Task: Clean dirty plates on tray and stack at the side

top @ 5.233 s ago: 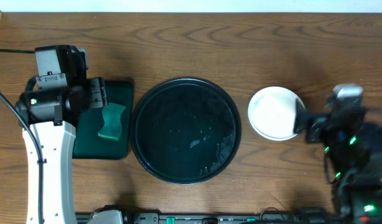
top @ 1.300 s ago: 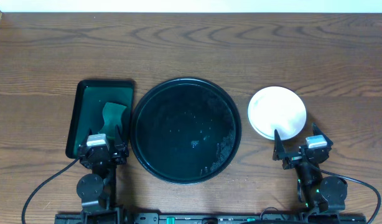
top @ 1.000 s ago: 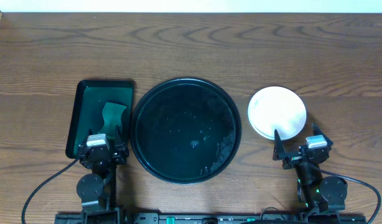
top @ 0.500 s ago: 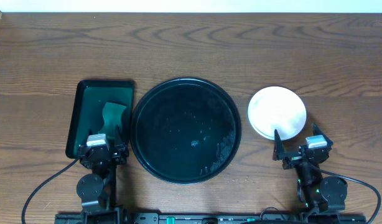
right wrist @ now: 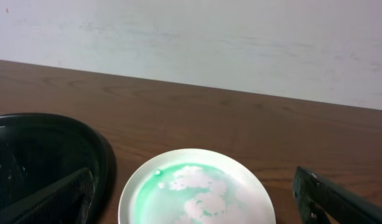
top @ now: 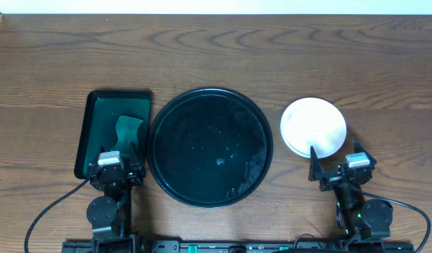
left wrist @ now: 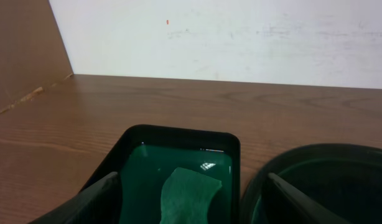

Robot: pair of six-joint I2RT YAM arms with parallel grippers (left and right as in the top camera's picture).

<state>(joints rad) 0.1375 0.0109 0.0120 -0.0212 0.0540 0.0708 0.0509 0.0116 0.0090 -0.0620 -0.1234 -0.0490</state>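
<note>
The round black tray [top: 210, 98] lies at the table's middle with no plate on it, only wet streaks. The white plates [top: 313, 126] sit stacked on the table to its right; the top one shows a pale green film in the right wrist view [right wrist: 197, 196]. My left gripper [top: 117, 156] is open and empty at the near end of the dark-green tray [top: 96, 112]. My right gripper [top: 335, 160] is open and empty just in front of the plate stack. The black tray's rim shows in the left wrist view [left wrist: 315, 155] and the right wrist view [right wrist: 66, 127].
A green sponge [top: 126, 128] lies in the rectangular dark-green tray, also seen in the left wrist view [left wrist: 188, 196]. A white wall runs along the table's far edge. Both arms are folded back at the near edge.
Five seconds ago both arms were extended over the sponge tray and the plate stack. They have since pulled back to the near edge. Nothing has moved in the last second.
</note>
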